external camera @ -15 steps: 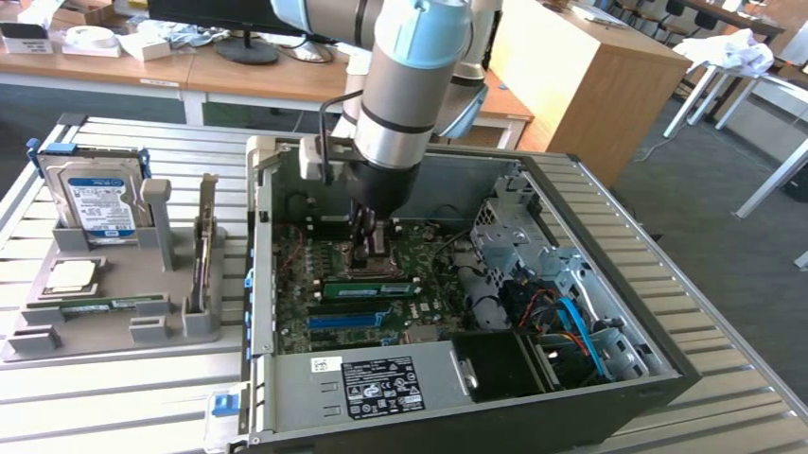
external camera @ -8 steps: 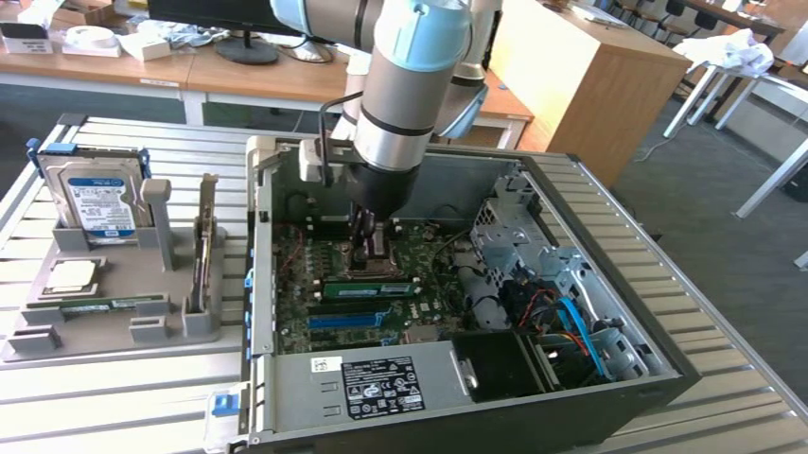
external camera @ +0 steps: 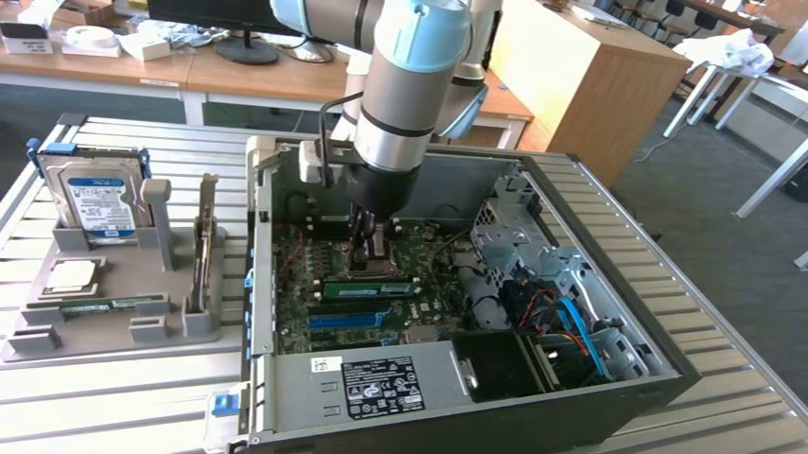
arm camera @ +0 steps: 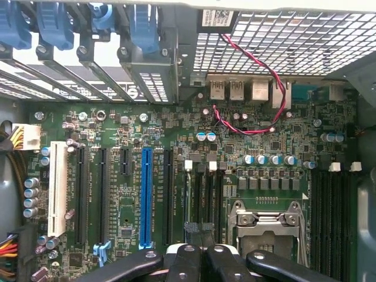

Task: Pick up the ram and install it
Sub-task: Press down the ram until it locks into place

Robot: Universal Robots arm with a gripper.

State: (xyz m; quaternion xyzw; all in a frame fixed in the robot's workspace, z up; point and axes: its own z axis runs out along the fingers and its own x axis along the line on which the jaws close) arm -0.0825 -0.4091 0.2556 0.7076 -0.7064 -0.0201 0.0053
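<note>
Your gripper (external camera: pixel 370 267) is down inside the open computer case (external camera: pixel 657 378), over the motherboard (external camera: pixel 436 260), and its fingers are clenched together. In the wrist view the black fingers (arm camera: pixel 183 261) meet at a narrow dark tip that points along the pair of memory slots (arm camera: pixel 202 194) between the blue expansion slot (arm camera: pixel 145 197) and the processor socket (arm camera: pixel 264 232). You will find the ram (external camera: pixel 370 288) in the exterior view as a thin green stick lying lengthwise at those slots, directly under the fingertips and just on the near side of them, with the blue slot (external camera: pixel 347 321) running parallel just beyond it toward the power supply (external camera: pixel 378 383). The stick's middle sits under the claw, and its two ends reach out to the exterior view's left and right of it. The clenched tips are not pinching the stick's upper edge, but you cannot tell from either view whether they are resting on it or standing just clear. Well apart from the claw, at the exterior view's left, the grey parts tray (external camera: pixel 114 331) holds the hard drive (external camera: pixel 95 194) upright, a square silver processor chip (external camera: pixel 70 276) lying flat, and another thin green strip (external camera: pixel 108 305) lying flat near its front.
</note>
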